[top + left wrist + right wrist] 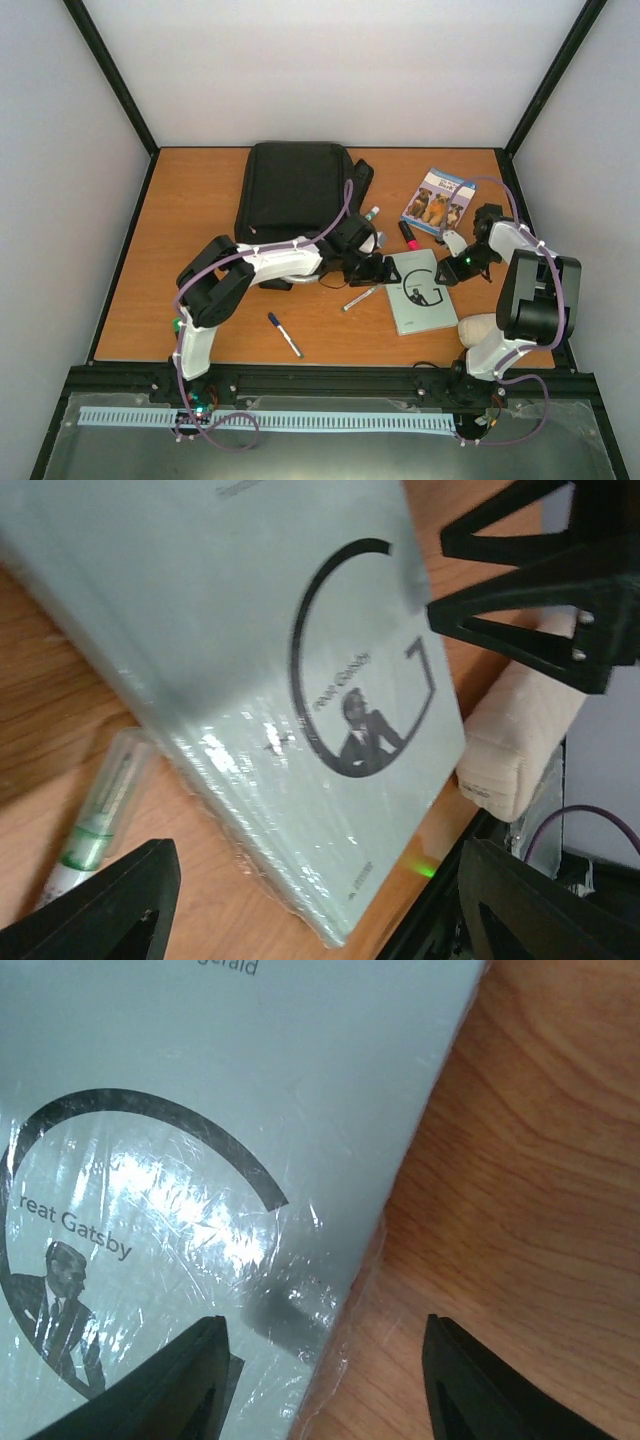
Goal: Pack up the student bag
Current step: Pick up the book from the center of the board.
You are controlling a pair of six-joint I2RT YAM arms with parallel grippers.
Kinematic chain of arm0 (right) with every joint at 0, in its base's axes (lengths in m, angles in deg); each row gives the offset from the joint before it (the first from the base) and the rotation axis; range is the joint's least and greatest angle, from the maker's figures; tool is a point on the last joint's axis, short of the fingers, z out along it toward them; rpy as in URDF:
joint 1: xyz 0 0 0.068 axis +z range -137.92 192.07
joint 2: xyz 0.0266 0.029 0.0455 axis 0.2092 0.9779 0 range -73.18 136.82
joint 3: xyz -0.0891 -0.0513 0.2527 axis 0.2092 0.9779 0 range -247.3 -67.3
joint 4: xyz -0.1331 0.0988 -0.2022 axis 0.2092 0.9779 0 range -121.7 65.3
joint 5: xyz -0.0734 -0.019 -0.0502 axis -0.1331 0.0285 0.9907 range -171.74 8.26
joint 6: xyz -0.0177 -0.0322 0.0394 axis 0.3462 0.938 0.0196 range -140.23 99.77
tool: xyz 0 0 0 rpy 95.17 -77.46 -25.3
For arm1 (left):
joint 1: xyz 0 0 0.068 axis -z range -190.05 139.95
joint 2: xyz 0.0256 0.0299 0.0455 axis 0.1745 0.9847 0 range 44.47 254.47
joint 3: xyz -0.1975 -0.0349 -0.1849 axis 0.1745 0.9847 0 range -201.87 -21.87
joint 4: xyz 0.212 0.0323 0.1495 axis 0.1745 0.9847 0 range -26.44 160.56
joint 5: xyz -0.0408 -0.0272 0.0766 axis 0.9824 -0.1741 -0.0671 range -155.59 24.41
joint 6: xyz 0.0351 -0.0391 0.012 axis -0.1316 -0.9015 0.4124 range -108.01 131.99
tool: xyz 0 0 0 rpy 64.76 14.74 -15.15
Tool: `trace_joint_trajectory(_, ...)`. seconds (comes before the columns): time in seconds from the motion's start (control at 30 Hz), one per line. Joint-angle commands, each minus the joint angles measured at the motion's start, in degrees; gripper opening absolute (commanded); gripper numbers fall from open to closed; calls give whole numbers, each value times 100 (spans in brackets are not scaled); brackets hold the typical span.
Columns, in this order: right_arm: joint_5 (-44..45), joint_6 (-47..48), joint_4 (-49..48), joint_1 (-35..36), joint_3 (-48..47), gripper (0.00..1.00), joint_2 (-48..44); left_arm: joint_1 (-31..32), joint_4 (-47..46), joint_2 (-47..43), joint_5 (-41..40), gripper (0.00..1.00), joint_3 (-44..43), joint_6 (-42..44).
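- The student bag (292, 188) lies flat at the far middle of the table (163, 311), its long axis running near to far, well apart from the right gripper.
- A pale shrink-wrapped book (420, 292) lies between the 2 grippers, its long axis also roughly near to far.
- The left gripper (315, 895) hangs over the book's left side, jaws wide apart, gripping nothing.
- The right gripper (325, 1360) straddles the book's right edge, 1 finger over the cover and the other over bare wood; jaws apart, no grip visible.
- From the jaws, the bag lies far and to the left; the left arm is nearer it, so the book probably travels that way.
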Motion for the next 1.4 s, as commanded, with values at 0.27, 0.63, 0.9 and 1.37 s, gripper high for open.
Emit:
trace_joint_trajectory(0.27,-121,44,-244,-8,199,38,328,196,-869,232,69,79,488,-908)
trace_joint_trajectory(0.63,-286,0,-265,-7,239,31,615,205,-990,813,257,83,162,-1172)
trace_joint_trajectory(0.9,-592,24,-191,-4,244,34,898,213,-1508,1370,328,89,-195,-1516)
trace_joint_trajectory(1.37,-1082,82,98,-6,250,44,874,215,-2883,674,-93,74,-37,-1613)
